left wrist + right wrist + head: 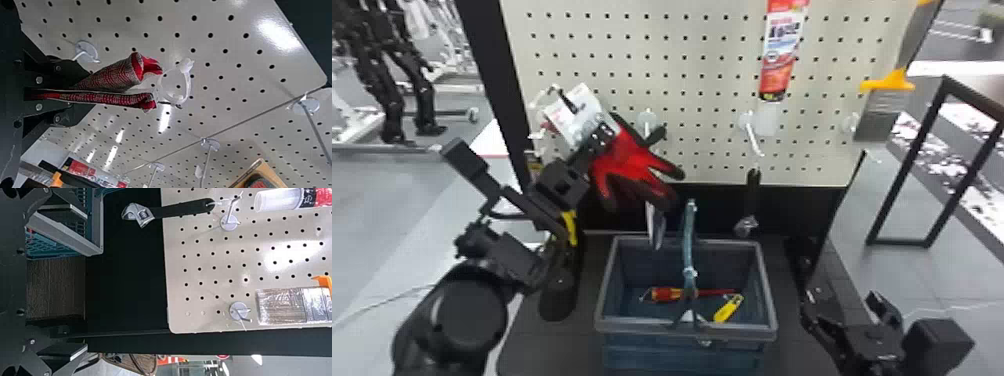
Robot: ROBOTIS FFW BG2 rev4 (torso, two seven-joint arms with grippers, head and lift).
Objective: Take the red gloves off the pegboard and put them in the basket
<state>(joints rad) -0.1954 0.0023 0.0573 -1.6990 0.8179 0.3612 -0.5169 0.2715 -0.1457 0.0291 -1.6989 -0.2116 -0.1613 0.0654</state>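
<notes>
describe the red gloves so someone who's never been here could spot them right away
Find the cream pegboard standing behind the basket, then look at its left part in the head view. There the gloves slant in front of it, cuffs in the jaws of the left gripper. Black fingertips and a white card set them apart from the red tube.

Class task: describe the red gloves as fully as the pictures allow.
The red gloves look knitted, red on the back with black fingers, their cuffs woven red and grey. A mostly white card sits at the cuff end, beside a white plastic loop. The left gripper grips them near the cuffs in front of the pegboard, tilted, their loosely spread fingers pointing down to the right.
</notes>
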